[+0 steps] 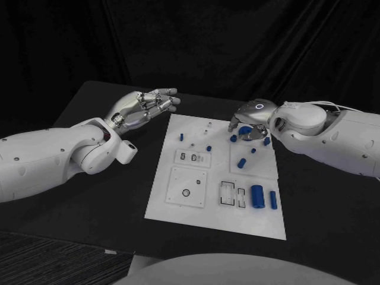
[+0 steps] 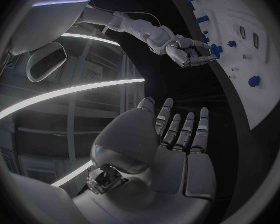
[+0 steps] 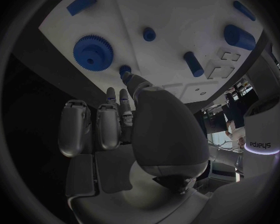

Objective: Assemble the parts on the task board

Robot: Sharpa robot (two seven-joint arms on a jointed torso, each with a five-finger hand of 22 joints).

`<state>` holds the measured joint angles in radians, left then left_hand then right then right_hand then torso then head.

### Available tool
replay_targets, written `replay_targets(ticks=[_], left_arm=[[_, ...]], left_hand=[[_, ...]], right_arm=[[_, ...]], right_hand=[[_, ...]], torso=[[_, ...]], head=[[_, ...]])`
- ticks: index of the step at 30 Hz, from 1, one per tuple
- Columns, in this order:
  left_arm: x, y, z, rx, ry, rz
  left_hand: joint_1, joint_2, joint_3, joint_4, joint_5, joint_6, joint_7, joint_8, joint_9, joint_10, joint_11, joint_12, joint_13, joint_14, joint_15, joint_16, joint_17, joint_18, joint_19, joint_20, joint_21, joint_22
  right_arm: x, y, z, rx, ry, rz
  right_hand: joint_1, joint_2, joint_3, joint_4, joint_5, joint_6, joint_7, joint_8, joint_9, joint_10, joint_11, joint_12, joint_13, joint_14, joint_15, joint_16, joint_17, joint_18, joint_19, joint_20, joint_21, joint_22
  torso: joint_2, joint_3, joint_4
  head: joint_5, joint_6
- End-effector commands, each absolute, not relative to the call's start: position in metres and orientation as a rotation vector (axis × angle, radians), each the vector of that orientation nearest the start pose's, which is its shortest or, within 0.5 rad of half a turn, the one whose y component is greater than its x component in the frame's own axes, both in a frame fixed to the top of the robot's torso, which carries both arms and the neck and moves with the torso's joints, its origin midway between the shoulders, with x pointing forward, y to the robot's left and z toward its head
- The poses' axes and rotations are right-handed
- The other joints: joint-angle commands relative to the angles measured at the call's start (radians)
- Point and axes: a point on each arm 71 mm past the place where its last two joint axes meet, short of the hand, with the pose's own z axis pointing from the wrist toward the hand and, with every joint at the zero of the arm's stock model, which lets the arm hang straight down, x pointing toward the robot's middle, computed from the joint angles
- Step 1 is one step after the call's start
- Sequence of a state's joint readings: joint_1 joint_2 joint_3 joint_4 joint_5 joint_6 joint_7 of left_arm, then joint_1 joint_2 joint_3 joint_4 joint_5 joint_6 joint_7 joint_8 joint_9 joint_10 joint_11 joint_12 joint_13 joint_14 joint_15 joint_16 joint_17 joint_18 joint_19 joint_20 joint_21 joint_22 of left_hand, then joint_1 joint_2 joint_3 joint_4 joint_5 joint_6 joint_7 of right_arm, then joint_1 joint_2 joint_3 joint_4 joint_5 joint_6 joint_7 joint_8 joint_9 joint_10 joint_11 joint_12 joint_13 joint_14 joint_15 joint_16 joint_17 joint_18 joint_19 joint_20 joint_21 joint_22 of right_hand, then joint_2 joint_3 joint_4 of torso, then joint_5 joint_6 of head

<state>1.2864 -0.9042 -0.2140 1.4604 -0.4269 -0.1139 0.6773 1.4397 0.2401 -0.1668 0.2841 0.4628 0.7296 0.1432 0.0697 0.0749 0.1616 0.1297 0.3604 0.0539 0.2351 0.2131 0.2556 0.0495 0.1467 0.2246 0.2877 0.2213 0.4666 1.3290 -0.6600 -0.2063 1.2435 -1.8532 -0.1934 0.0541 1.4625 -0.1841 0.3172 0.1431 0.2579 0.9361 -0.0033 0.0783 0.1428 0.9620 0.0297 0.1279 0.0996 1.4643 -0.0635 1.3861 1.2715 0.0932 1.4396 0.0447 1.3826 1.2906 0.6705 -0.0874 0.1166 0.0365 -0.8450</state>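
While black table (image 1: 87,196) bears white task board (image 1: 217,205) | left hand (image 1: 147,107) fingers spread, empty | right hand (image 1: 250,119) grasp unclear

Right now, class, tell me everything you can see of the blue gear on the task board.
The blue gear is a round, flat wheel, plastic by its look, with fine teeth all around its rim and a raised hub at its centre. It lies flat on the white task board, near the board's edge. The right hand reaches towards it; its fingertips are at a smaller blue part beside it, not touching the gear.
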Motion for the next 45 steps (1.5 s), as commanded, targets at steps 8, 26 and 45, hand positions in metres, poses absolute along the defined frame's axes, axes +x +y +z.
replay_targets(ticks=[8, 26, 45], left_arm=[[0.470, 0.235, -0.170, -0.329, 1.339, -1.764], [0.471, 0.236, -0.174, -0.340, 1.357, -1.767], [0.470, 0.237, -0.178, -0.349, 1.369, -1.764]], left_hand=[[0.020, 0.003, -0.046, 0.007, 0.019, 0.016, 0.005, 0.011, 0.001, 0.000, 0.008, 0.021, -0.005, 0.014, 0.008, 0.016, -0.002, -0.009, 0.012, 0.004, 0.010, 0.011], [0.032, 0.003, -0.041, 0.005, 0.026, 0.017, 0.008, 0.013, 0.002, 0.006, 0.016, 0.028, -0.005, 0.013, 0.008, 0.018, -0.002, -0.010, 0.017, 0.004, 0.011, 0.010], [0.047, 0.002, -0.036, 0.006, 0.032, 0.020, 0.016, 0.017, 0.002, 0.016, 0.032, 0.042, -0.003, 0.000, -0.006, 0.013, -0.004, -0.008, 0.023, 0.003, 0.010, 0.007]], right_arm=[[0.530, -0.175, -0.202, -0.744, 1.620, 0.411], [0.533, -0.174, -0.213, -0.740, 1.653, 0.409], [0.534, -0.173, -0.220, -0.740, 1.644, 0.419]], right_hand=[[-0.027, 0.008, 0.007, -0.010, 0.019, -0.002, 0.009, -0.002, 0.023, 0.011, 0.011, 0.031, 0.009, 0.049, 0.002, -0.008, -0.020, -0.026, -0.013, 0.004, 0.003, 0.039], [-0.032, 0.015, 0.055, -0.033, 0.134, 0.042, 0.028, 0.022, 0.058, 0.022, 0.017, 0.055, 0.016, 0.045, 0.006, -0.011, -0.032, -0.024, -0.017, 0.008, -0.005, 0.039], [-0.043, 0.028, 0.073, -0.059, 0.116, 0.111, 0.049, 0.073, 0.124, 0.076, 0.010, 0.088, 0.024, 0.044, 0.003, -0.010, -0.037, -0.025, -0.015, 0.006, -0.005, 0.047]], torso=[[-0.002, -0.0009, -0.0003], [-0.002, -0.0015, 0.0001], [-0.002, -0.0009, -0.0011]], head=[[0.005, -0.009], [0.005, -0.015], [0.008, -0.022]])
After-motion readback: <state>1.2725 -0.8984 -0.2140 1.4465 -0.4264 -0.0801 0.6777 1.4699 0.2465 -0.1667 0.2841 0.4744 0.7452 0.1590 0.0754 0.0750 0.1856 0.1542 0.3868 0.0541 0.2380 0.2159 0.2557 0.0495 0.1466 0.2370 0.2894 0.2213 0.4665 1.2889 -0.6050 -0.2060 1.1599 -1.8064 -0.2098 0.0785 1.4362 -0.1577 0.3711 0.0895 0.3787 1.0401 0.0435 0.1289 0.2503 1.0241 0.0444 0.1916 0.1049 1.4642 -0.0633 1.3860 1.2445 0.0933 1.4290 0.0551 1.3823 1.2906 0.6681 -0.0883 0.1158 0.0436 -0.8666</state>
